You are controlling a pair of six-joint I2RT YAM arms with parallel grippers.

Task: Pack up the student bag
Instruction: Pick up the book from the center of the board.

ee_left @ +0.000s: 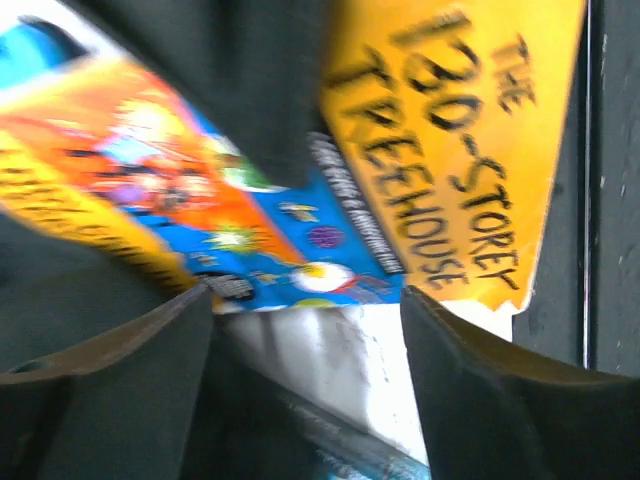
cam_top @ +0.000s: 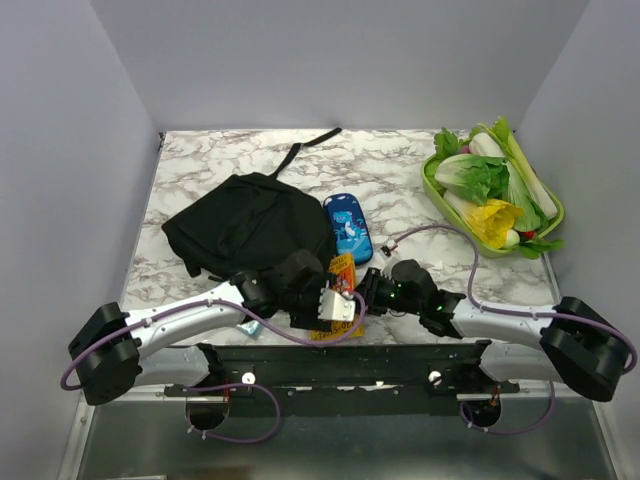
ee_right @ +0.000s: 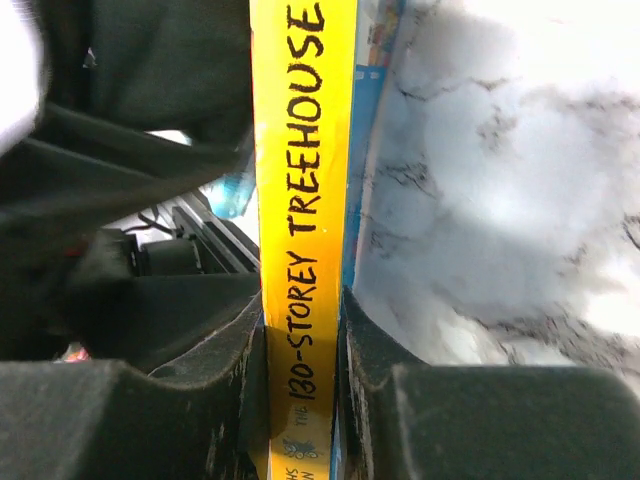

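- table (cam_top: 400, 160): marble top, walled at left, rear and right. bare room shows behind the bag and at mid rear. both arms crowd the near edge.
- student bag (cam_top: 250, 225): lies slumped on the left half, strap trailing rearward. its near right corner is just beside the book. whether a zipper is open cannot be told.
- tray (cam_top: 428, 180) of vegetables: right rear, well apart from the work.
- book (cam_top: 341, 272): yellow "130-storey treehouse" at near centre, between both grippers, apparently raised on edge. judged step: presenting the book to the bag, with packing barely begun.
- pencil case (cam_top: 349, 228): just behind the book and beside the bag. it is an obstacle to any rearward swing.
- right gripper (ee_right: 303, 335): jaws closed tight on the book's spine.
- left gripper (ee_left: 305, 295): jaws spread wide, clamping nothing. the book's cover lies just beyond the tips.
- next move, as judged: left gripper locates and lifts the bag's mouth, then the right feeds the book leftward, clear of the left arm.
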